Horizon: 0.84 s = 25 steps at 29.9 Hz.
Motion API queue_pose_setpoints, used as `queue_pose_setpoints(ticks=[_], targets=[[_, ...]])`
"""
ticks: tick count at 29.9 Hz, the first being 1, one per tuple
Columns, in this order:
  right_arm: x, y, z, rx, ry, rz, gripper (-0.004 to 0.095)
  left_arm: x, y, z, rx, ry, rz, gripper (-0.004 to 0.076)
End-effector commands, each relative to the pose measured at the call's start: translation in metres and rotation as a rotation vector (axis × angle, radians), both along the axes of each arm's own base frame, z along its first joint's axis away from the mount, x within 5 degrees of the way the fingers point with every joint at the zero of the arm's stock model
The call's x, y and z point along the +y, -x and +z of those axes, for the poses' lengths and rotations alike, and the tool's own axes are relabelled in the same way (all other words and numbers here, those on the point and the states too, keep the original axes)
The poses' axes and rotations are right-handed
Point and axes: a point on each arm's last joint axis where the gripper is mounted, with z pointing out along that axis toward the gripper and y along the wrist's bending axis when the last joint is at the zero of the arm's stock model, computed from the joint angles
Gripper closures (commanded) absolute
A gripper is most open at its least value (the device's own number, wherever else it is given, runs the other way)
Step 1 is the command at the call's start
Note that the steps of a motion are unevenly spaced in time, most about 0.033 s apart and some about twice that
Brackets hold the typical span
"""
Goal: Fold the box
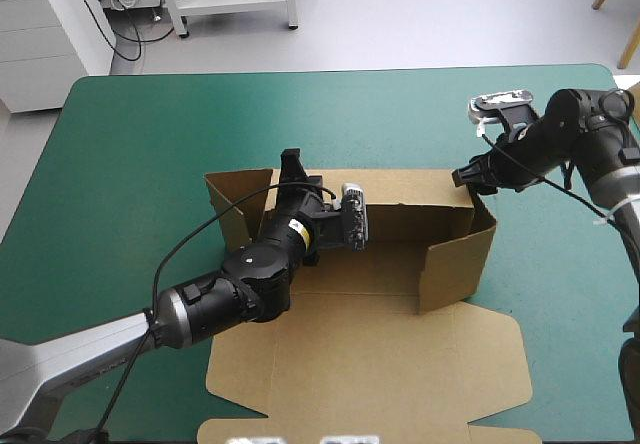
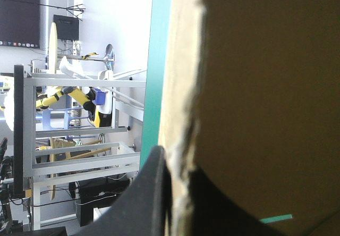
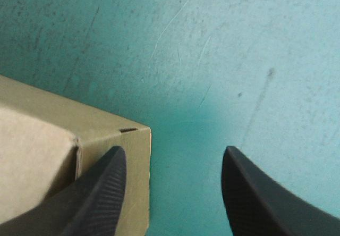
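**Brown box [image 1: 380, 264], part-formed, at mid-table.** Nearest the robot, the lid panel [image 1: 380, 374] lies flat on the cover and reaches the near edge. Behind it, the left gripper [image 1: 291, 164] reaches over the tray floor to the far-left corner. Its black fingers [image 2: 154, 193] are all but closed on the upper edge of the board there, with the sheet pinched between them. This grip probably holds the back wall upright, or draws it in for tucking. The back wall [image 1: 410, 199] and right wall [image 1: 455, 259] already stand. At the far-right corner the right gripper [image 3: 174, 156] has its fingers wide apart and empty, one over the corner and bare cover filling most of the gap. It is apparently poised to steady that corner. The teal-green cover [image 1: 150, 134] is smooth and faintly scratched. Beyond its far edge are pale floor [image 1: 420, 14] and a white cabinet [image 1: 50, 24].
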Motion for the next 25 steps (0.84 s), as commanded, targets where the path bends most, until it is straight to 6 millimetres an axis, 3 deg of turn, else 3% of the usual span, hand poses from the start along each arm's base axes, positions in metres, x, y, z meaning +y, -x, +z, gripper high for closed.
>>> queue_pose_setpoints(ticks=[1, 11, 20, 25], targets=[[-0.003, 0.019, 0.024, -0.094, -0.015, 0.002, 0.0415, -0.004, 0.009, 0.014, 0.017, 0.102, -0.05, 0.0731], [-0.004, 0.06, 0.011, -0.068, -0.022, 0.028, 0.0416, -0.004, 0.009, 0.014, 0.017, 0.102, -0.05, 0.0731], [0.003, 0.101, 0.002, -0.196, -0.105, 0.104, 0.0416, -0.004, 0.009, 0.014, 0.017, 0.102, -0.05, 0.0731], [0.007, 0.114, -0.011, -0.202, -0.133, 0.169, 0.0415, -0.005, 0.009, 0.014, 0.017, 0.103, -0.054, 0.0731]])
